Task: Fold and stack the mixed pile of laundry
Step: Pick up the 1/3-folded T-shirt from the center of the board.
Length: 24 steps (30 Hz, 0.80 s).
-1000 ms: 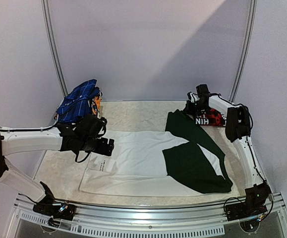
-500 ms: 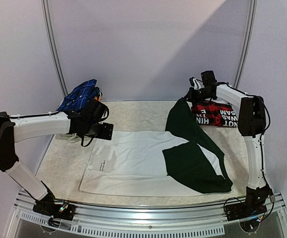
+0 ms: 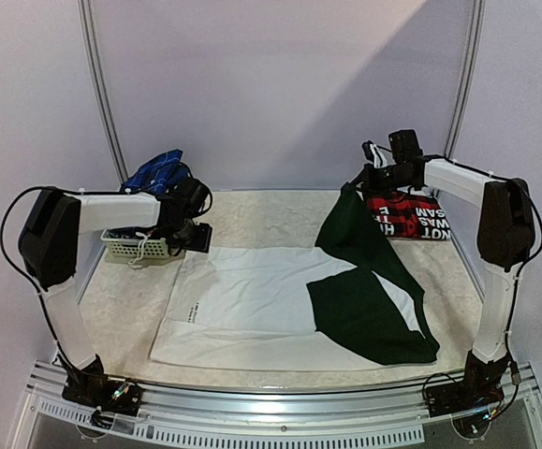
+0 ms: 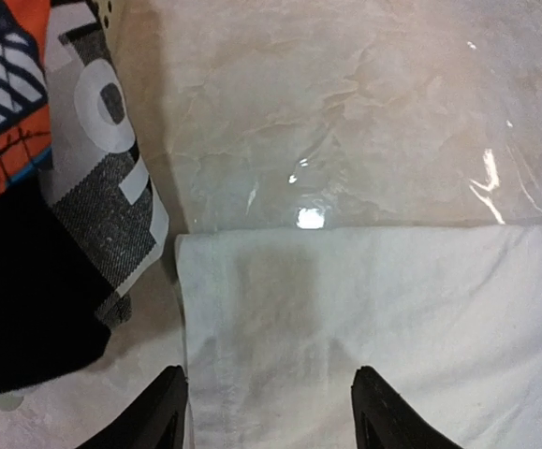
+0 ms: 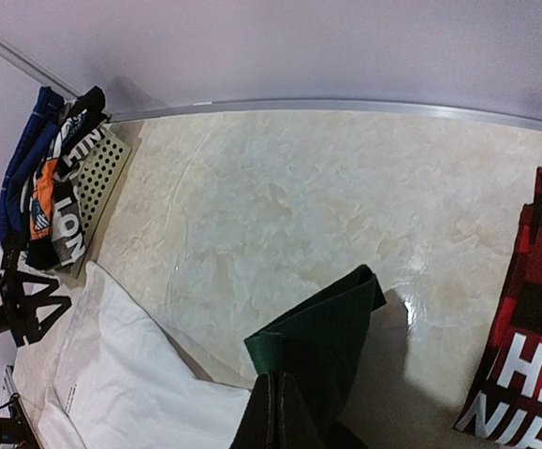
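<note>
pale marbled tabletop [image 3: 261,210]: plaid shirt [image 3: 406,217] lies folded at the far right, seemingly done. white t-shirt [image 3: 252,299] is spread mid-table, unfolded; right gripper [image 5: 275,416] pinches its green corner aloft. left gripper [image 4: 271,416] straddles its far-left hem, jaws apart, which the left wrist view shows. blue checked cloth [image 3: 153,173] and others wait in the basket [image 3: 130,245].

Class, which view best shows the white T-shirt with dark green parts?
Top external shows the white T-shirt with dark green parts almost whole. Left wrist: a white corner; right wrist: a white edge and green fold.
</note>
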Each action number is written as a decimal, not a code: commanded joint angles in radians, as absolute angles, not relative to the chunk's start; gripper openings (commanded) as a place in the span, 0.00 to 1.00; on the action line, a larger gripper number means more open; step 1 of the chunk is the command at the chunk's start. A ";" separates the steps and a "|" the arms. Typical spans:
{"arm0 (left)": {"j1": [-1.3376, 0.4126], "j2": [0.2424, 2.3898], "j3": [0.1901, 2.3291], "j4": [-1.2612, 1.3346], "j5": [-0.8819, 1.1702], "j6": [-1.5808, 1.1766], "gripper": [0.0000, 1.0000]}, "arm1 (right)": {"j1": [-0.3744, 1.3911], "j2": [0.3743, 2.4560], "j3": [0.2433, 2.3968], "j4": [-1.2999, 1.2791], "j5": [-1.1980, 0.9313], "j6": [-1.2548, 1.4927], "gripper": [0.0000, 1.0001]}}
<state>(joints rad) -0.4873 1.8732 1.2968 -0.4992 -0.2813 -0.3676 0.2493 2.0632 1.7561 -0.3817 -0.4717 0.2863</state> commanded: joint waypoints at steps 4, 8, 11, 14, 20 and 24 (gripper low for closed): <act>-0.406 1.997 1.384 -0.531 -0.229 -0.341 0.56 | 0.277 1.933 1.620 -0.321 -0.480 0.281 0.00; -0.376 2.047 1.423 -0.537 -0.217 -0.342 0.51 | 0.282 1.907 1.582 -0.308 -0.482 0.285 0.00; -0.356 2.067 1.431 -0.524 -0.198 -0.340 0.48 | 0.287 1.890 1.563 -0.306 -0.481 0.283 0.00; -0.343 2.084 1.436 -0.506 -0.187 -0.339 0.45 | 0.290 1.878 1.542 -0.301 -0.481 0.282 0.00; -0.325 2.130 1.467 -0.486 -0.166 -0.335 0.40 | 0.300 1.858 1.512 -0.296 -0.479 0.281 0.00; -0.317 2.159 1.489 -0.480 -0.156 -0.337 0.36 | 0.308 1.852 1.503 -0.296 -0.476 0.279 0.00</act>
